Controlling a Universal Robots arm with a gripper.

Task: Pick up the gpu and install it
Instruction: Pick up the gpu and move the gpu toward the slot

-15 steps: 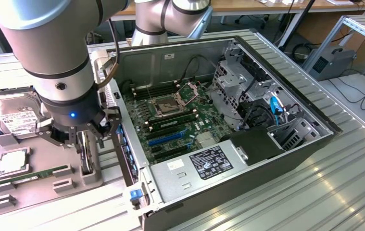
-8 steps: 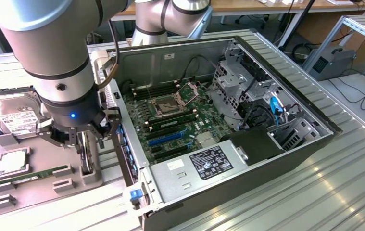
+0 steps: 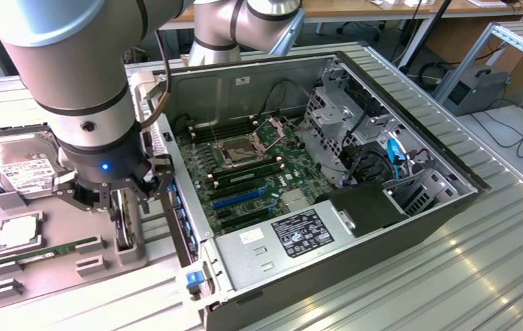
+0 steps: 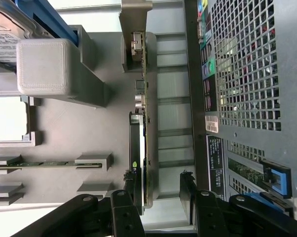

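- The gripper (image 3: pixel 118 200) (image 4: pixel 161 187) hangs just outside the case (image 3: pixel 242 72), jaws spread wide and holding nothing.
- Its fingers (image 4: pixel 188 190) straddle one end of the gpu (image 3: pixel 125 231) (image 4: pixel 147 148). One is close against the card's far face. The other stands clear of it on the side toward the case. I cannot tell whether either one touches.
- The gpu stands on edge in a grey holder (image 3: pixel 132 254) on the tray (image 3: pixel 59 283), beside the case's vented wall (image 4: pixel 247 64), and has not been lifted.
- Inside the case, the blue slot (image 3: pixel 238 200) on the motherboard (image 3: pixel 284 155) carries no card.
- My judgement: the task is at an early stage. The gripper is lined up, but closing, lifting, carrying and seating are all left.
- Farther from the case, the hard drive (image 3: pixel 22 169), CPU (image 3: pixel 18 233) and RAM stick (image 3: pixel 45 254) lie on the tray.
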